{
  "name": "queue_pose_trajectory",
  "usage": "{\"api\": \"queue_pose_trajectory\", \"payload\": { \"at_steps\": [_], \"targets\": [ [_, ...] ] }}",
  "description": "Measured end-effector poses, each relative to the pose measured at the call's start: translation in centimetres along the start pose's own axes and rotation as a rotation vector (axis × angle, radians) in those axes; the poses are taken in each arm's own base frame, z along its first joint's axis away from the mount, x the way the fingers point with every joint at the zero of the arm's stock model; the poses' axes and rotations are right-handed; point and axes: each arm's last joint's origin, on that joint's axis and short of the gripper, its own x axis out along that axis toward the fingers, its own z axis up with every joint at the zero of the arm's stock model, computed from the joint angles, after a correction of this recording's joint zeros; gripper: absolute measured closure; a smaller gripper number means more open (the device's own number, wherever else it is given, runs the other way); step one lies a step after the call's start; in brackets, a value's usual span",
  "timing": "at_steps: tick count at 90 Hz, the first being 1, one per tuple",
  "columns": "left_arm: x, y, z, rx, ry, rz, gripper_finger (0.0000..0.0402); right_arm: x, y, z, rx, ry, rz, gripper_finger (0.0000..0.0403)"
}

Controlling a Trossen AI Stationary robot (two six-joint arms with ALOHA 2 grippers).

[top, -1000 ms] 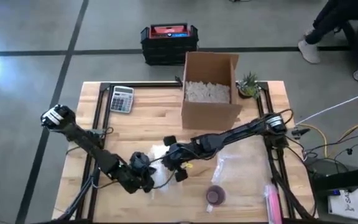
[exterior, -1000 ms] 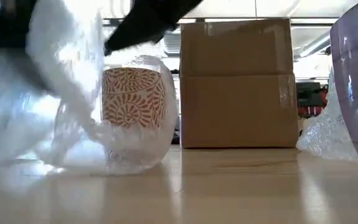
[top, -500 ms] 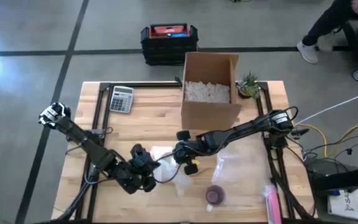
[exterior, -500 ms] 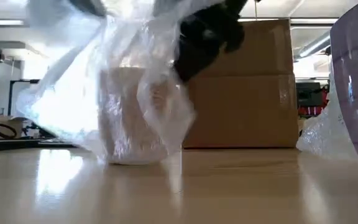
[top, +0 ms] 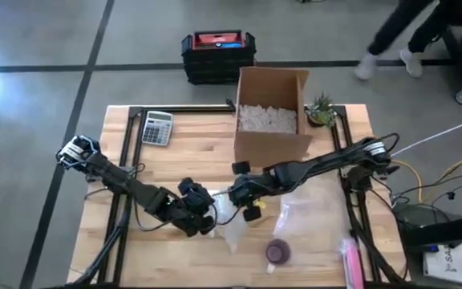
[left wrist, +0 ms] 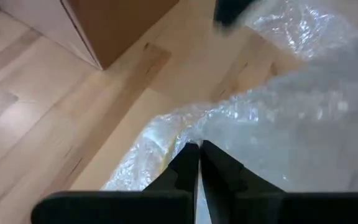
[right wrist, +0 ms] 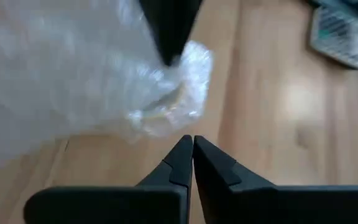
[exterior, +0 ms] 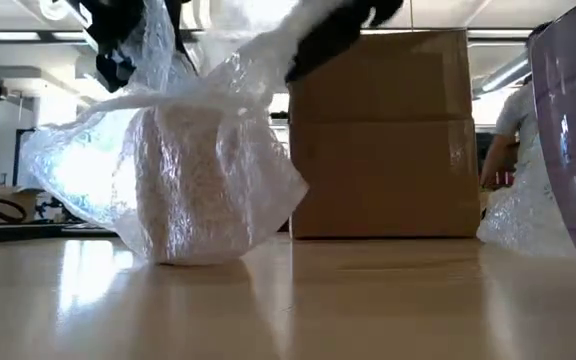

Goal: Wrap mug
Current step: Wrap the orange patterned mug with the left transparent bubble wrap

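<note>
The left gripper (left wrist: 197, 149) is pinched on the bubble wrap (exterior: 183, 190) draped over the mug (exterior: 193, 180), in front of the box (top: 271, 112). The right gripper (right wrist: 188, 144), fingers together and empty, hovers just beside the mug, nearer the box.

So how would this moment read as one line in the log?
step: wrapping | mug: covered by bubble wrap | left gripper: shut on bubble wrap | right gripper: shut

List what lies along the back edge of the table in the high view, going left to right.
Calculator → cardboard box holding white packing fill → small potted plant at the box's right corner.
</note>
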Motion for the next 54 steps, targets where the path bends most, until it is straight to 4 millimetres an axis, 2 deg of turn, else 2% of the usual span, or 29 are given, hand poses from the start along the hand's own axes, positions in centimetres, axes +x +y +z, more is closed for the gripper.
{"api": "queue_pose_trajectory", "payload": {
  "at_steps": [5, 10, 17, 33, 44, 54],
  "targets": [
    [0.0, 0.0, 0.1, -0.003, -0.001, 0.001, 0.0401, -0.3, 0.2, 0.5, 0.001, -0.071, 0.053, 0.0403],
    [0.0, 0.0, 0.1, -0.003, -0.002, 0.0, 0.0401, 0.1, 0.6, 0.6, -0.002, -0.114, 0.105, 0.0403],
    [0.0, 0.1, 0.1, 0.01, -0.002, 0.0, 0.0401, 1.9, 1.1, 0.4, 0.005, -0.148, 0.113, 0.0403],
    [-0.1, 0.0, 0.2, 0.011, -0.006, -0.004, 0.0401, 7.4, 2.0, -1.2, 0.02, -0.07, 0.11, 0.0403],
    [-0.1, 0.0, 0.3, 0.026, -0.004, -0.01, 0.0398, 8.6, 2.3, -1.3, 0.024, -0.058, 0.107, 0.0403],
    [-0.5, -0.3, 0.9, 0.05, -0.016, -0.023, 0.0376, 9.0, 2.4, -1.4, 0.029, -0.052, 0.106, 0.0403]
  ]
}}
